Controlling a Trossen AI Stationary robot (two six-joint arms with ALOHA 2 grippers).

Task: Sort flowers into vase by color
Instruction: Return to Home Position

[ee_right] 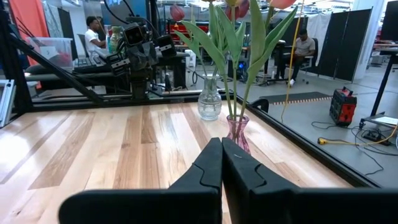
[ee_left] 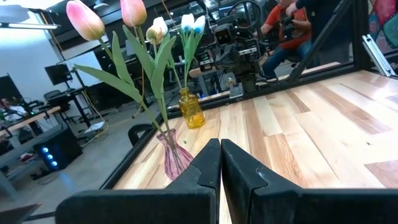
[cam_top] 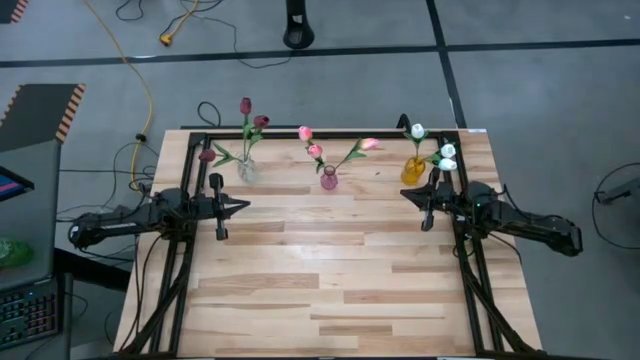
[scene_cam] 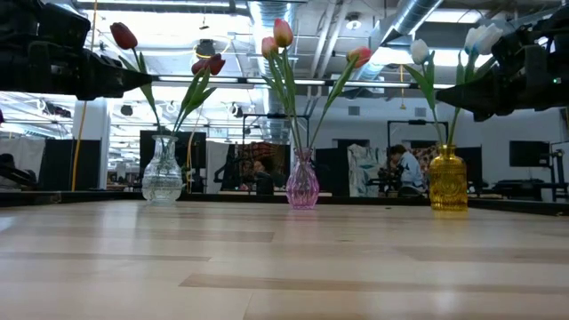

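Note:
Three small glass vases stand in a row near the table's far edge. The clear vase [cam_top: 247, 170] at the left holds dark red flowers [cam_top: 246, 106]. The pink vase [cam_top: 328, 180] in the middle holds pink flowers [cam_top: 306, 133]. The yellow vase [cam_top: 413, 170] at the right holds white flowers [cam_top: 418, 131]. My left gripper [cam_top: 243, 206] is shut with nothing in it, at the table's left edge, pointing level toward the right. My right gripper [cam_top: 405, 193] is shut with nothing in it, at the right edge beside the yellow vase, pointing level toward the left.
A black frame [cam_top: 190, 150] runs along the table's left, far and right edges. The wooden table top [cam_top: 330, 270] stretches from the vases to the near edge. People sit at desks in the room beyond the table.

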